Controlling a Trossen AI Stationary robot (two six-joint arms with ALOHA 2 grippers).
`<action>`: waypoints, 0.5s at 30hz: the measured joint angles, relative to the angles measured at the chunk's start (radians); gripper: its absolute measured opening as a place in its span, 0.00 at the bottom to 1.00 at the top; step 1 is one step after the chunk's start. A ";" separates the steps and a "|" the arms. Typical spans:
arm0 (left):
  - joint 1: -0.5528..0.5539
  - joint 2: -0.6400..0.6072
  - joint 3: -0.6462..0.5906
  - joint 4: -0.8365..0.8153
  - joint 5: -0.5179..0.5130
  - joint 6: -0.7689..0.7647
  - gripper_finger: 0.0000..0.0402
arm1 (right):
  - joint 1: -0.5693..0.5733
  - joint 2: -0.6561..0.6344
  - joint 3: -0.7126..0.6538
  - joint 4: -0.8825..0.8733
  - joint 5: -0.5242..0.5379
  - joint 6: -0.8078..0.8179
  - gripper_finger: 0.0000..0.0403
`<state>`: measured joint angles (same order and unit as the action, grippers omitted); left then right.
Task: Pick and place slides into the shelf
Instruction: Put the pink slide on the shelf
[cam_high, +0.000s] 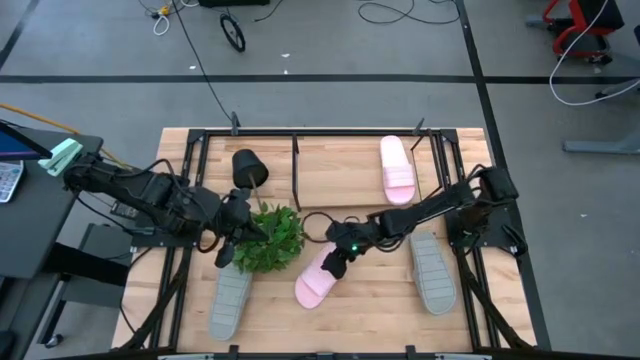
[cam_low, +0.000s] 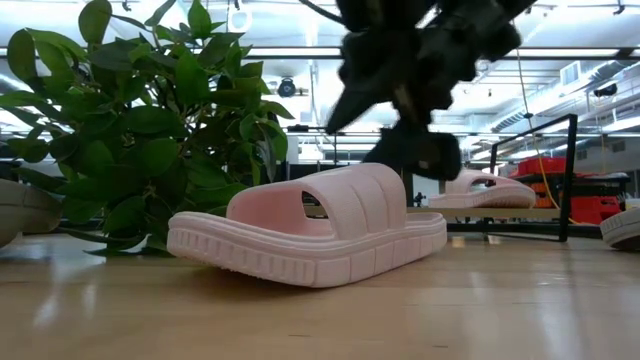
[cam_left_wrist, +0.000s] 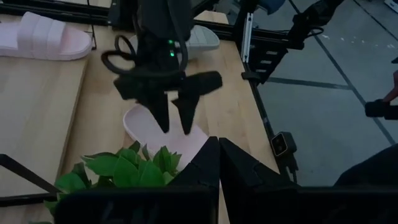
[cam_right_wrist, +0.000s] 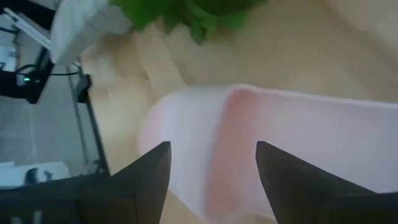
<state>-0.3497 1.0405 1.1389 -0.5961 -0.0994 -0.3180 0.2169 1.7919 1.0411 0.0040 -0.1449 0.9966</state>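
Note:
A light pink slide (cam_high: 316, 277) lies sole down on the table near its front middle. My right gripper (cam_right_wrist: 212, 149) hangs open just over it, fingers slanting down on either side of the strap (cam_low: 360, 200); I see no touch. A second pink slide (cam_high: 397, 168) lies on the shelf (cam_high: 340, 160) at the far side. One grey slide (cam_high: 229, 302) lies at the near left, another (cam_high: 433, 272) at the near right. My left gripper (cam_left_wrist: 219, 155) is shut on nothing, raised beside the leafy plant (cam_high: 270, 238).
The green plant lies tipped over just left of the pink slide on the table, and a black pot (cam_high: 248, 166) lies tipped behind it, left of the shelf. Thin black shelf rods (cam_high: 296, 160) cross the far half of the table. Bare wood lies between the pink slide and the right grey slide.

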 joint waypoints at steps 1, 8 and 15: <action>0.000 0.000 0.000 0.000 0.000 0.000 0.03 | 0.000 0.016 0.015 0.005 -0.010 -0.002 0.60; 0.000 0.000 0.000 0.001 0.000 0.000 0.05 | 0.008 0.111 0.114 -0.015 -0.044 -0.030 0.57; 0.001 0.000 0.000 0.001 0.000 -0.011 0.03 | 0.008 0.130 0.121 -0.045 -0.046 -0.033 0.29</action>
<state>-0.3492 1.0405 1.1389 -0.5951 -0.0998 -0.3290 0.2253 1.9224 1.1622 -0.0406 -0.1914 0.9641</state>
